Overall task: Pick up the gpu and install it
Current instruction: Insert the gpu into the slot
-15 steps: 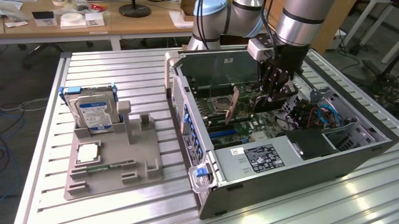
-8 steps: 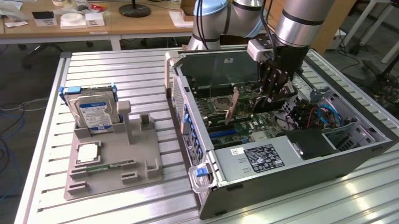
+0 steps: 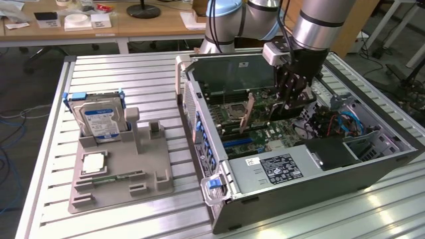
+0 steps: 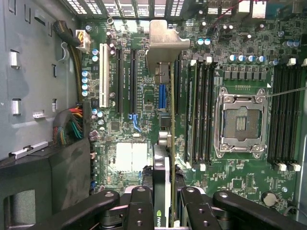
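My gripper (image 3: 292,102) reaches down into the open computer case (image 3: 199,119) and is shut on the gpu (image 3: 263,110). The card stands on edge over the motherboard (image 3: 265,134), with its metal end bracket toward the case wall at the exterior view's left. In the wrist view the gpu (image 4: 164,158) shows edge-on between the black fingers (image 4: 143,203), and its silver bracket (image 4: 163,40) lies at the far end. It runs parallel to the long black expansion slots (image 4: 120,79). Whether its lower edge touches a slot is hidden.
A grey fixture tray (image 3: 119,172) at the exterior view's left holds a hard drive (image 3: 101,119), a processor chip (image 3: 93,163) and a memory stick (image 3: 116,178). Inside the case are the processor socket (image 4: 241,122), memory slots (image 4: 201,110), a cable bundle (image 4: 72,127) and a silver-grey power supply (image 3: 279,169).
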`<action>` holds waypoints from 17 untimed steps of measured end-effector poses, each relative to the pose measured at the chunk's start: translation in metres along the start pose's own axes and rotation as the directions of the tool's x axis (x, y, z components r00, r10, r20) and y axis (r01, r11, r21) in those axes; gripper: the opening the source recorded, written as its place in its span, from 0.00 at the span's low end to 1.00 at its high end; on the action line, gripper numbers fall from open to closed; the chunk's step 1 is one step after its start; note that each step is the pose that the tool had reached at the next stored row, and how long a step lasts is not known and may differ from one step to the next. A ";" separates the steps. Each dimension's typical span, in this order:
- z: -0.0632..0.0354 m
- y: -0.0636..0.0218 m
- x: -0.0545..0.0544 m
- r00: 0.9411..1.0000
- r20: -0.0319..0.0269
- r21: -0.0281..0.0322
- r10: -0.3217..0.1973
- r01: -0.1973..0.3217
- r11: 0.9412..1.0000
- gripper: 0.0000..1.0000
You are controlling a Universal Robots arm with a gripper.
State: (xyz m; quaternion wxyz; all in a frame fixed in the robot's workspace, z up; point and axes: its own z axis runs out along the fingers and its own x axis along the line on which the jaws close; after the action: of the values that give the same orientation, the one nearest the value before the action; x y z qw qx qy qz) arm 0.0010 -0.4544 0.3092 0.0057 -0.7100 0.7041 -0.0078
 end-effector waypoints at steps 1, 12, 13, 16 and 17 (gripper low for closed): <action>0.0000 0.0001 0.000 1.000 0.000 0.000 0.000 0.000 1.000 0.27; 0.0002 0.0006 0.000 1.000 0.000 0.002 0.000 0.000 1.000 0.27; 0.0002 0.0006 0.001 1.000 0.000 0.002 0.000 0.000 1.000 0.27; 0.0001 0.0006 0.002 1.000 0.000 0.002 0.000 0.000 1.000 0.27; 0.0001 0.0007 0.002 1.000 0.000 0.002 0.000 0.000 1.000 0.27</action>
State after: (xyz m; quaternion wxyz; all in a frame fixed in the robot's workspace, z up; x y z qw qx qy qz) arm 0.0004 -0.4566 0.3091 0.0064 -0.7099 0.7042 -0.0085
